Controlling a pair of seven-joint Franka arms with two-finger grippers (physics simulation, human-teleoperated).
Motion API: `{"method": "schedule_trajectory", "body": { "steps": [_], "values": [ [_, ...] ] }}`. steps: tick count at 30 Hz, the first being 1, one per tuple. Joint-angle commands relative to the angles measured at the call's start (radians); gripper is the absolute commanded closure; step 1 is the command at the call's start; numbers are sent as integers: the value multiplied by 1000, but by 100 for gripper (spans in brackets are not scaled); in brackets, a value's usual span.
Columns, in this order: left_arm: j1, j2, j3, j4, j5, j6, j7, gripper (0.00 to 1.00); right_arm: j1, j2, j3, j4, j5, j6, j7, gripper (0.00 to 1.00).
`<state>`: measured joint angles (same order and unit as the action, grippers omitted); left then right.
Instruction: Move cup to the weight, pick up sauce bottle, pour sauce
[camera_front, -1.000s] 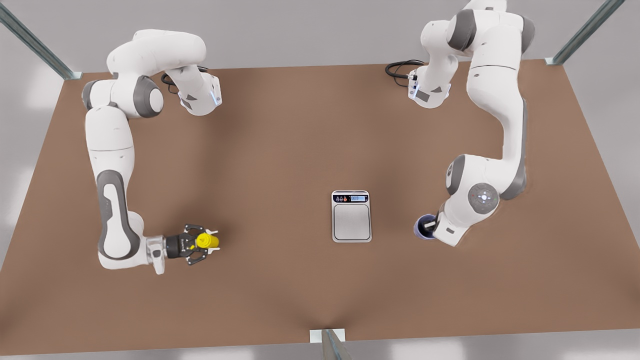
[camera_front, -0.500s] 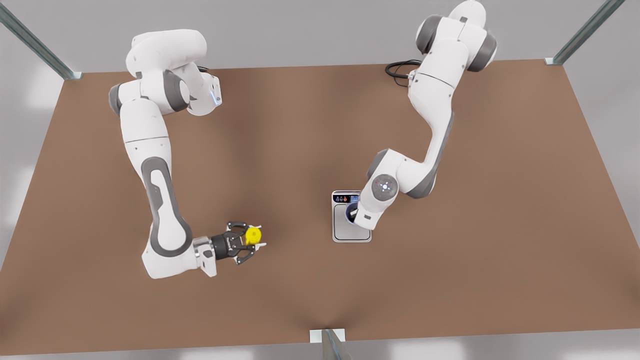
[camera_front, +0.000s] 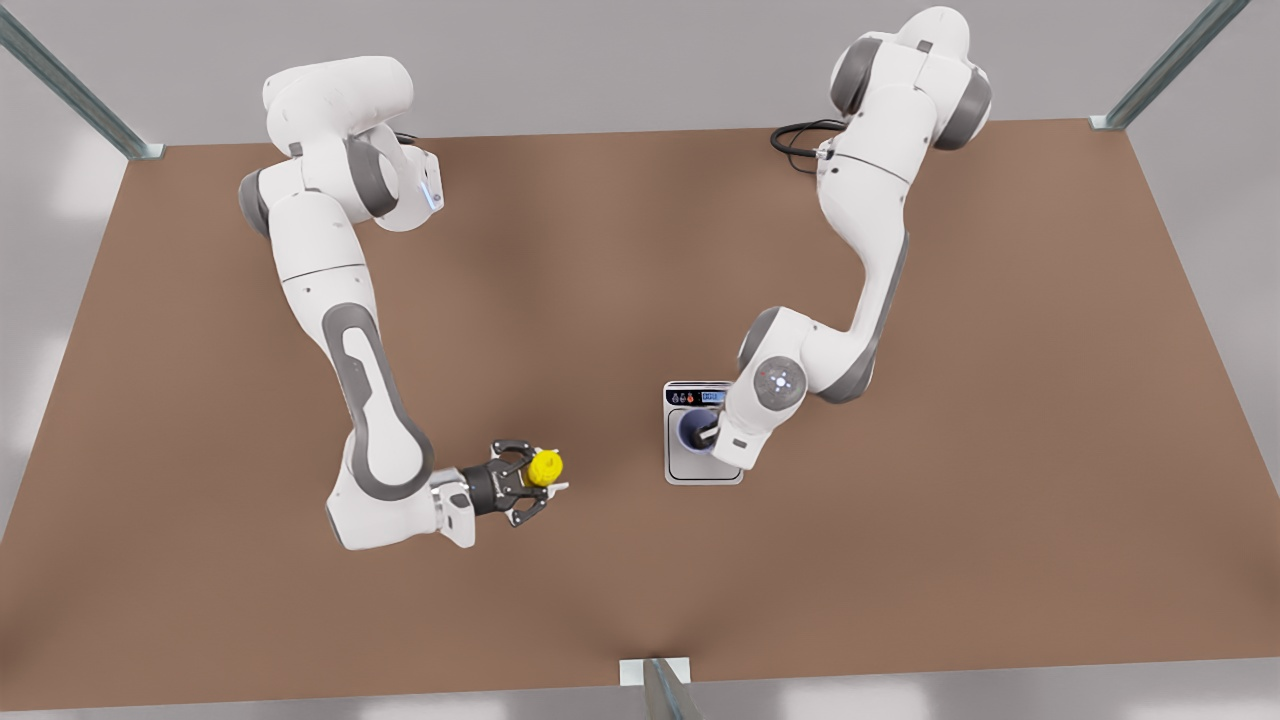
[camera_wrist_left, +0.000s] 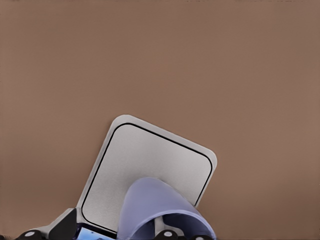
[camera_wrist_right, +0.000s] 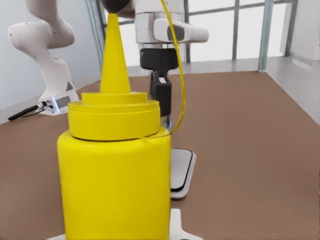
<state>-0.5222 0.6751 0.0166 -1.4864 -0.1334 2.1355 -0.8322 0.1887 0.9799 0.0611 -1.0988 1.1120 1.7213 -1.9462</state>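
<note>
— What does the table (camera_front: 560, 250) look like?
— Plain brown, matte, set on a pale grey floor (camera_front: 60, 180) with soft patches of light.
— Anything at its edges?
— Metal struts (camera_front: 70, 90) run off the far corners, one more at the near edge.
— And behind?
— Tall windows (camera_wrist_right: 235, 30) with grey frames — daylight through them.

front view looks down from overhead; both wrist views, close in, share the weight (camera_wrist_left: 150, 165).
</note>
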Motion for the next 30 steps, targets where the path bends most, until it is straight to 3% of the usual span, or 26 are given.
{"method": "schedule_trajectory", "body": {
  "steps": [1,16,25,28,30],
  "values": [
    [-1,-5,5,0,1,-2,1,0,0,2,0,0,-1,-5,0,55],
    [-15,-35,8,0,0,-57,-4,0,23,-1,-1,0,2,4,39,55],
    [-12,-54,11,0,0,-101,1,0,100,-6,-1,0,-4,124,70,55],
    [45,-138,14,86,-6,-324,2,0,158,-7,-15,26,-29,178,116,55],
    [145,-152,16,294,0,-655,143,0,184,-7,-14,56,-66,215,171,55]
  ]
}}
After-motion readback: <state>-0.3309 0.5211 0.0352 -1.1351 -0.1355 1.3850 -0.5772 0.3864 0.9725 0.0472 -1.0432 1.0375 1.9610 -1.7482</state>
